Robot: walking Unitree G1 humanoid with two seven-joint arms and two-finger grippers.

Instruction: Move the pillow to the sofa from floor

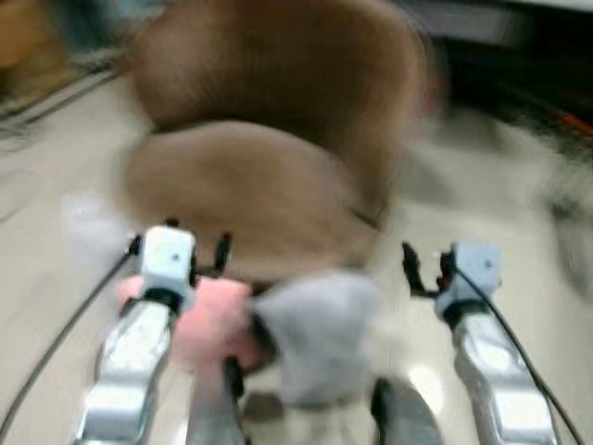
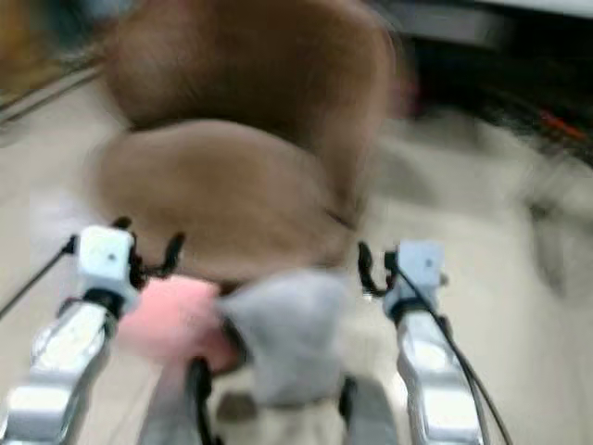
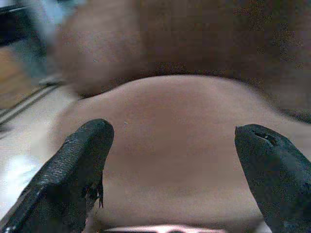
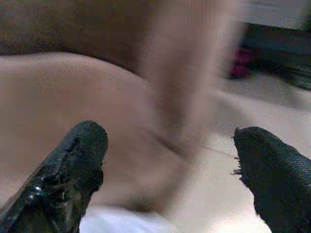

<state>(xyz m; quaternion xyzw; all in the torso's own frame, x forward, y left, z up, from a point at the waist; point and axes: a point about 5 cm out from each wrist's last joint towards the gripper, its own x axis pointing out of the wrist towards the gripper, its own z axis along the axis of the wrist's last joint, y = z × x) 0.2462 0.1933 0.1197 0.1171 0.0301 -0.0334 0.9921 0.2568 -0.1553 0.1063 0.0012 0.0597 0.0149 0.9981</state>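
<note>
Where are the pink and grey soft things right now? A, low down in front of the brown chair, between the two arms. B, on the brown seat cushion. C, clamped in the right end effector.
A: the pink pillow and grey one sit below the brown chair, between the arms, and the right end effector is open with nothing between its fingers.

Blurred brown sofa (image 1: pixel 269 120), pink-and-grey pillow (image 1: pixel 278 324) on floor (image 1: pixel 482 213), both hands raised before it

A home living room — brown sofa (image 1: pixel 269 139) on pale glossy floor (image 1: pixel 482 232).
</note>
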